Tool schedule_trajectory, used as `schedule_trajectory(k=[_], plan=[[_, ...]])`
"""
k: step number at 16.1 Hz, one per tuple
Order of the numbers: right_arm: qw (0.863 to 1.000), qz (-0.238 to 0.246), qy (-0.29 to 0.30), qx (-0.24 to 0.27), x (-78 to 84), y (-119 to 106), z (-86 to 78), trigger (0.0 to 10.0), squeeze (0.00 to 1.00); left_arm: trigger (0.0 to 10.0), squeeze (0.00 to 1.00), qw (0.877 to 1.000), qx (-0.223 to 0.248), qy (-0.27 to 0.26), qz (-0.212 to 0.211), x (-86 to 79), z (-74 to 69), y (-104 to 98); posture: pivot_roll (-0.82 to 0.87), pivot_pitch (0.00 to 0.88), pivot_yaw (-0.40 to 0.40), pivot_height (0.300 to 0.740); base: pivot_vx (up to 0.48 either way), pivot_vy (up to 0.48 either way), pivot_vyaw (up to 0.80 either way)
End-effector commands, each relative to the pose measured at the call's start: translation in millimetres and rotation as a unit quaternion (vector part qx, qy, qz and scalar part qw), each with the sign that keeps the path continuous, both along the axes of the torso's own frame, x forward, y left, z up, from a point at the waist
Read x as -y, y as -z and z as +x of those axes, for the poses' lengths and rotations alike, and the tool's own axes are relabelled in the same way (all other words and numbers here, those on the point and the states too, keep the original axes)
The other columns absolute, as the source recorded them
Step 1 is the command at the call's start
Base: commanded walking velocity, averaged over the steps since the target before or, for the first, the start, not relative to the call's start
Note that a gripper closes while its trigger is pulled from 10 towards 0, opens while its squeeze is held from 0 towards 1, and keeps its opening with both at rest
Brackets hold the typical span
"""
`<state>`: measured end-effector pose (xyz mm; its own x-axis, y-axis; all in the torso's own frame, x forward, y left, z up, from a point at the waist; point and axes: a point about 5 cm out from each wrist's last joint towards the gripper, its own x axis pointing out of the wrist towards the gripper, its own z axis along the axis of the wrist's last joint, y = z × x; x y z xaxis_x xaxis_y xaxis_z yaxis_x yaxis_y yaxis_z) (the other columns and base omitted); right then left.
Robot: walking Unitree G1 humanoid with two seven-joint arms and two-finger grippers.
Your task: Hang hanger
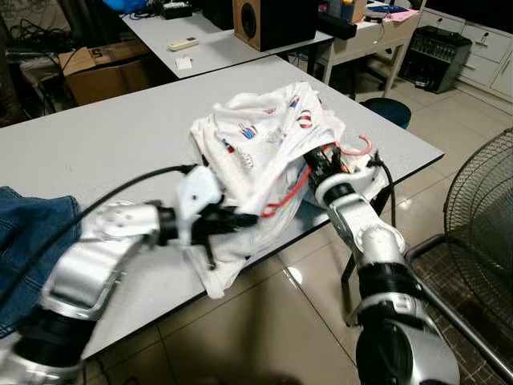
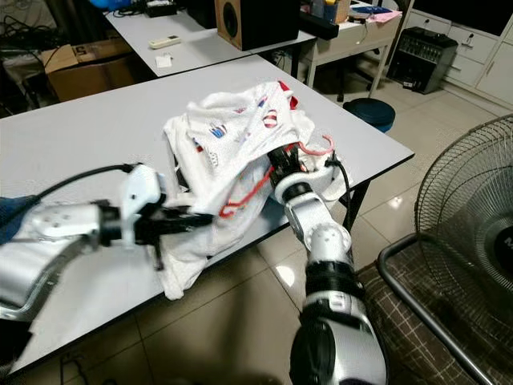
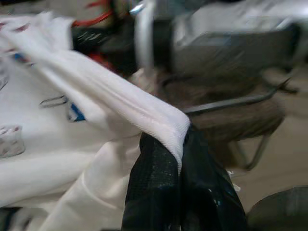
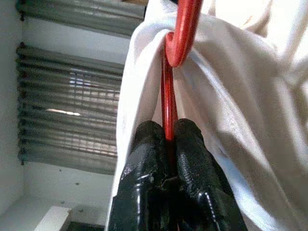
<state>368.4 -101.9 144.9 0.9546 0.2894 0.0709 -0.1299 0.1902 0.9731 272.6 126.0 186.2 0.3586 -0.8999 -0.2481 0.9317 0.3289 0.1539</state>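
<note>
On the near edge of the grey table [image 1: 120, 136], a white printed shirt [image 1: 256, 136] heaped up and spilling over the side, its lower hem drooping toward the tiled floor [image 1: 264, 321]. Threaded inside that shirt, the red hanger [image 1: 282, 199], a loop of it peeking out below the cloth and its hook [image 1: 358, 149] curling out at the far right, just past the right gripper [image 1: 319, 166]. Midway through, by the look of it: hanger already partly fed into the garment, but nothing lifted, no rail or hook in sight to hang it on, so seating it squarely in the shoulders and carrying it off both seemingly left to do. Long axis of the hanger running roughly from the lower left near the left gripper up toward the right, low over the table edge, hook end pointing away to the right and slightly upward. Right gripper squeezed tight on the thin red wire, fingers [image 4: 192, 159] pressed either side of it, cloth draped round the bend just beyond. Left gripper [image 1: 240, 218] out over the table edge, pinching a folded ribbed hem of the shirt between closed fingers [image 3: 159, 183], pulling it taut. Off to the far left, a scrap of blue denim [image 1: 32, 241] on the table.
</note>
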Motion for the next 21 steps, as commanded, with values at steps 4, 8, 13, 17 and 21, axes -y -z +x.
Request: schedule_trajectory(k=[4,8,13,17,21], plan=[[0.998,-0.028,-0.057,0.012,-36.7,-11.8,1.9,10.0,0.0,0.0,0.0,0.996,0.022,-0.01,-0.083,20.0,11.4,-27.8,0.02,0.0,0.062,0.74,0.0,0.0,0.0],[0.986,-0.103,-0.13,0.023,-49.6,-3.1,-15.5,10.0,0.0,0.0,0.0,0.99,0.053,-0.088,-0.092,-3.2,31.1,-42.9,0.0,0.0,0.037,0.74,0.0,0.0,0.0],[0.984,-0.123,-0.123,0.027,-19.9,-14.6,-34.2,10.0,0.0,0.0,0.0,0.979,0.08,-0.179,-0.053,-47.3,47.4,-48.4,-0.03,0.0,0.037,0.74,0.0,0.0,0.0],[0.981,-0.146,-0.126,0.038,-0.9,-30.5,-58.0,10.0,0.0,0.0,0.0,0.954,0.087,-0.287,-0.027,-83.4,56.8,-41.4,-0.06,0.0,0.025,0.74,0.0,0.0,0.0],[0.982,-0.141,-0.127,0.0,7.6,-27.8,-76.3,10.0,0.0,0.0,0.0,0.918,0.085,-0.388,-0.019,-103.0,64.2,-27.3,-0.08,0.0,0.013,0.74,0.0,0.0,0.0]])
